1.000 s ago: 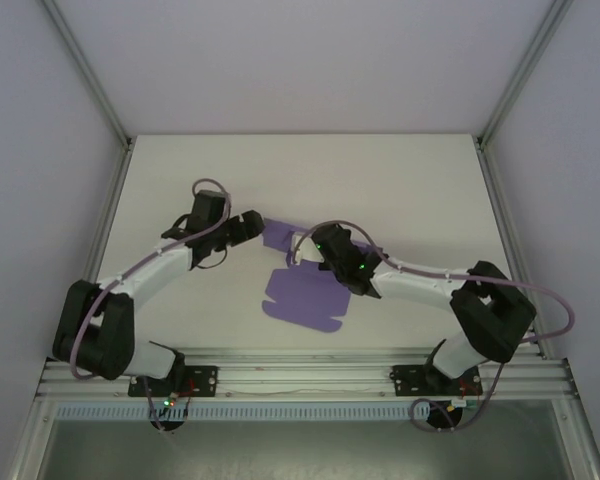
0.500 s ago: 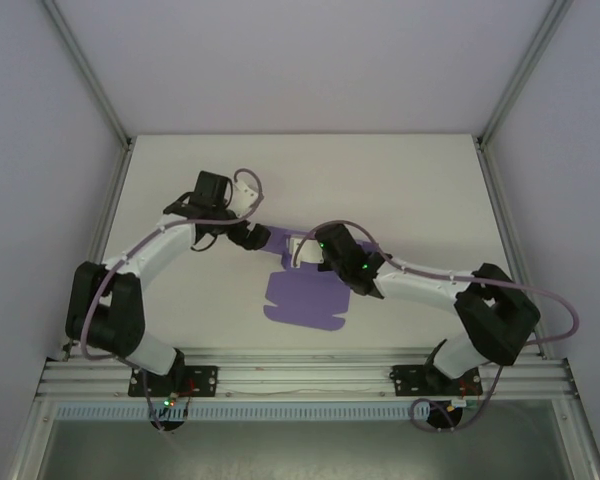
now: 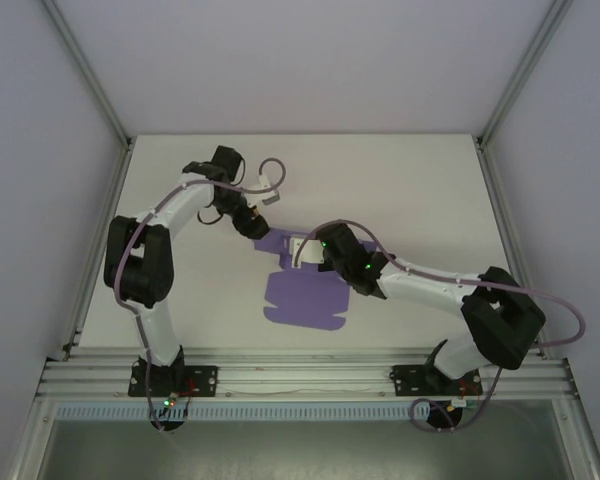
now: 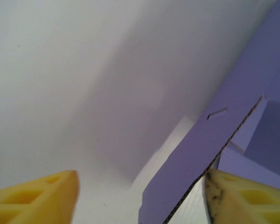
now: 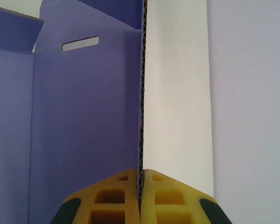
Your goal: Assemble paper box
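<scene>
box: paper box (image 3: 305, 295) is a part-folded sheet on the counter (image 3: 410, 180), between the two arms. Its main panel lies flat and is purple.
right pincer: the right pincer (image 3: 302, 248) is at the box's far edge, pressed together on a raised side flap (image 5: 175, 93). That flap stands on edge, purple on both sides.
left pincer: the left pincer (image 4: 140, 200) is at the box's far-left corner with its fingers spread. A second flap (image 4: 196, 158) sits in the gap, hard up by one finger with plenty of daylight to the other. Not clamped, from what I can see.
key relation: the second flap is already between the left fingers, so the box lies straight ahead of that pincer and slightly to one side. Squeezing would catch the card.
flap axis: the second flap's long edge runs diagonally away from the left fingertips toward the box body. The right-hand flap runs straight out from its pincer, edge-on.
sheet axis: roughly near-to-far, with the far end skewed toward the right arm.
nearer arm: the left arm, for the far-left flap. The right arm is busy holding.
step (my read): early folding, walls going up, nothing locked.
risk: the flap could slip off the finger as the gap narrows.
</scene>
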Available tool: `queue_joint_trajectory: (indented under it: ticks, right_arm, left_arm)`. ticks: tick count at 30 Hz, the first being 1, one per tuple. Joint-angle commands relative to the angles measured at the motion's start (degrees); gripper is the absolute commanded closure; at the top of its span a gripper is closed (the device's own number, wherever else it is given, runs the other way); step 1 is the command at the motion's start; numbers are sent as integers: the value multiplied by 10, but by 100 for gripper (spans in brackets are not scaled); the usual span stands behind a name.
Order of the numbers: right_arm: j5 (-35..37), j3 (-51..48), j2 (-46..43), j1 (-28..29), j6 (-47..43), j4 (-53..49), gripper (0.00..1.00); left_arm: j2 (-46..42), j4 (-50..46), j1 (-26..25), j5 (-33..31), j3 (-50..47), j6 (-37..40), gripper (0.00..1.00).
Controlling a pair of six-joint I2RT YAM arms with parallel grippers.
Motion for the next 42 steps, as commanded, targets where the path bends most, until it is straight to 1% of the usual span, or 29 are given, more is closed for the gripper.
queue_joint_trajectory:
  ticks: [1,2,3,5,6,9,10,11,13,16,17,18,19,22,24,26,27,30,33,35,39,42]
  right_arm:
    - [20,6,0,-5,1,2,100]
    - [25,5,1,-6,3,3,100]
    - [25,6,2,-5,5,2,100]
    - [26,6,3,-6,15,8,100]
    - [26,6,5,-6,20,9,100]
    - [35,11,10,-3,38,10,100]
    - [37,10,11,-2,43,13,100]
    - [40,9,12,0,46,20,100]
    - [41,4,16,0,51,39,100]
    - [42,6,30,6,64,54,100]
    - [43,8,36,9,70,59,100]
    - [46,10,42,12,74,63,100]
    - [54,12,50,15,77,70,100]
    - [81,12,69,17,77,95,100]
    - [101,10,79,18,71,111,100]
    - [110,12,86,18,71,118,100]
    - [109,12,88,19,76,119,100]
    - [110,13,91,18,84,124,100]
    - [122,9,97,17,82,137,100]
    - [120,4,99,17,86,148,100]
    - [93,-22,98,17,69,185,100]
    - [81,-56,97,13,18,233,100]
  left_arm:
    - [4,-63,0,40,10,36,54]
    - [3,-57,0,48,7,35,59]
    - [4,-50,-1,53,7,21,62]
    - [7,-48,-4,68,14,-2,74]
    - [7,-32,-6,65,14,-32,77]
    - [-6,72,-13,12,-19,-172,85]
    - [-19,116,-17,-15,-39,-221,90]
    - [-32,150,-20,-38,-56,-259,90]
    - [-61,215,-28,-67,-92,-334,99]
    - [-104,332,-41,-72,-156,-432,99]
    - [-110,345,-47,-77,-162,-455,100]
    - [-112,347,-52,-72,-162,-467,100]
    - [-115,338,-59,-62,-160,-464,100]
    - [-130,321,-86,-79,-170,-449,100]
    - [-142,325,-98,-83,-185,-454,100]
    - [-150,325,-101,-59,-196,-467,100]
    - [-156,330,-105,-49,-204,-473,100]
    - [-181,364,-111,-51,-240,-490,100]
    - [-200,405,-116,-22,-274,-506,100]
    - [-204,418,-121,-9,-284,-513,100]
    - [-205,461,-130,-11,-304,-543,100]
    - [-207,485,-130,-50,-325,-575,100]
